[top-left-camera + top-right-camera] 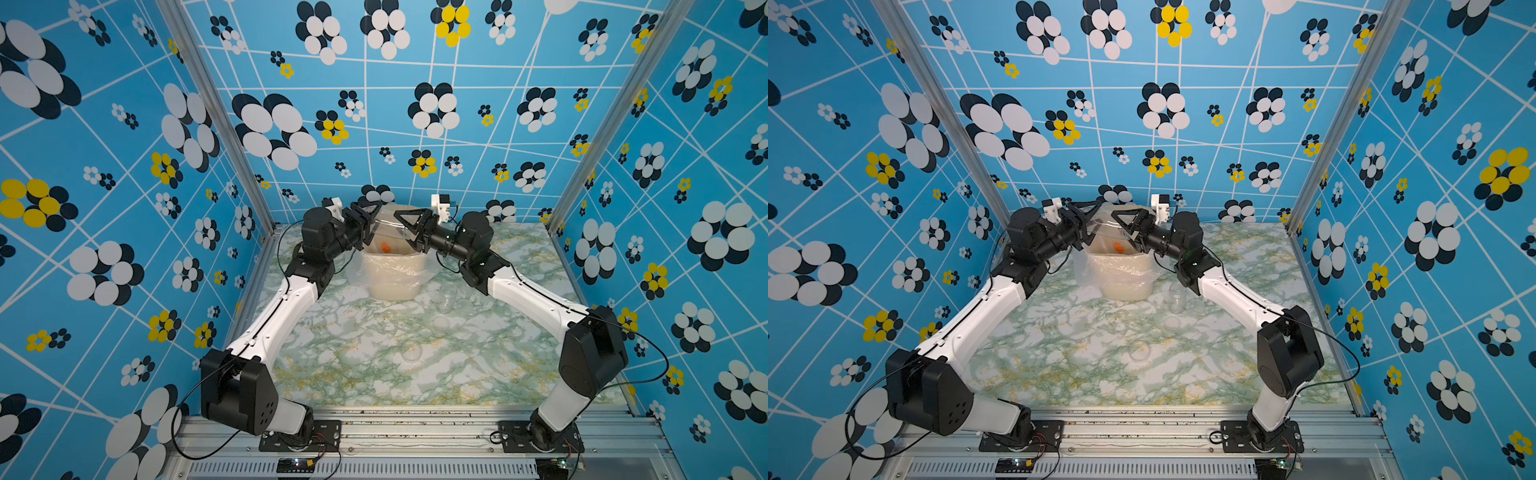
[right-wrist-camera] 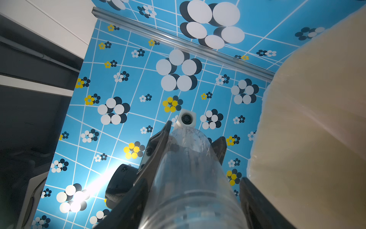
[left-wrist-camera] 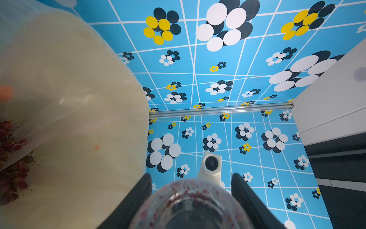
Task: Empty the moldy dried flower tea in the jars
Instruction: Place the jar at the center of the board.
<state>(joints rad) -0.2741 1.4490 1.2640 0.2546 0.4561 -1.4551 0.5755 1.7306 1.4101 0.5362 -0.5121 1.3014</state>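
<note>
Over the cream bin, a clear jar lies on its side between both grippers. My left gripper is shut on one end of this jar, which has red crumbs stuck inside. My right gripper stands open around the other end of the jar, with a gap at one finger. Reddish dried flower tea lies inside the bin's plastic liner. A second clear jar stands on the table right of the bin.
An orange piece lies in the bin. Two clear round lids rest on the marble table in front of the bin. Patterned blue walls close in the back and both sides.
</note>
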